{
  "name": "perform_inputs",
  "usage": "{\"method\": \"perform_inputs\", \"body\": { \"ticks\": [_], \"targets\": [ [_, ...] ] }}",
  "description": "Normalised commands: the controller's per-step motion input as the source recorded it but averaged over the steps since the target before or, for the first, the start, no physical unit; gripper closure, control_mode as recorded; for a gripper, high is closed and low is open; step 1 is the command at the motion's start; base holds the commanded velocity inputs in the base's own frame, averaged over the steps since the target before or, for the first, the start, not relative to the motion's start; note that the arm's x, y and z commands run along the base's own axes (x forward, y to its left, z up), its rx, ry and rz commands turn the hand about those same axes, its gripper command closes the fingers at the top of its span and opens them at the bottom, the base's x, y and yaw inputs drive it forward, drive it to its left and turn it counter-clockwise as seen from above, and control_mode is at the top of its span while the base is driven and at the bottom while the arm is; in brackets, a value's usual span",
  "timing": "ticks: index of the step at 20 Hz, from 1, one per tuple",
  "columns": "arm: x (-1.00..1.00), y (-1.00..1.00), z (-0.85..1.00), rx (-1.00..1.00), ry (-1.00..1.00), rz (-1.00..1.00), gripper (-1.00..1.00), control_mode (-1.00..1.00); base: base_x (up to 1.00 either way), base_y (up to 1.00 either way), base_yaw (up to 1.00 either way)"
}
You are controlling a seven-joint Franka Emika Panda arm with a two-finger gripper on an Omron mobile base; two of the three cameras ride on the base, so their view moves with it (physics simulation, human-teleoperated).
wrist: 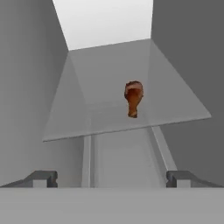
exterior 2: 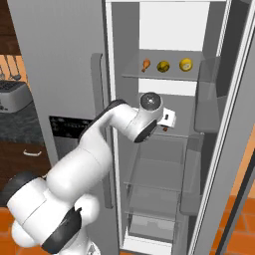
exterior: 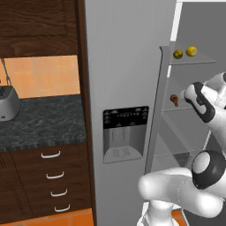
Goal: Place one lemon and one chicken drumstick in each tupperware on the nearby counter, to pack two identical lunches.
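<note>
we have our claw released, its two fingertips standing wide apart at the bottom of the hand view with nothing between them, and it points straight into the open fridge. the thing the next move turns on is the chicken drumstick lying on the glass shelf ahead of us: in the hand view it sits at about 1 o'clock from the midpoint of the claw, well apart from the tips, just back from the shelf's near edge. its long axis runs close to the 12-to-6 line of that view, fat end away from us and thin end toward us, so we judge the fingers would close across its width rather than along it, once we shift slightly toward 3 o'clock and reach forward over the shelf lip. in the right base view the hand hangs at the height of that middle shelf, while a second drumstick and the two lemons rest on the shelf above, at roughly 12 o'clock from the wrist. the bench lies at 9 o'clock in the left base view, well apart; we cannot make out the tupperwares from here.
</note>
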Motion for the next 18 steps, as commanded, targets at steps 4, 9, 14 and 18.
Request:
{"method": "perform_inputs", "body": {
  "ticks": [4,9,14,18],
  "targets": [
    [0.47,0.17,-0.22,-0.12,0.14,-0.01,-1.00,-1.00,0.00,0.00,0.00],
    [0.70,0.04,-0.39,-0.12,0.00,-0.04,-1.00,-1.00,0.00,0.00,0.00],
    [0.74,-0.44,-0.24,0.02,0.20,-0.01,-1.00,-1.00,0.00,0.00,0.00],
    [0.75,-0.47,-0.20,0.05,0.11,0.00,-1.00,-1.00,0.00,0.00,0.00]
  ]
}}
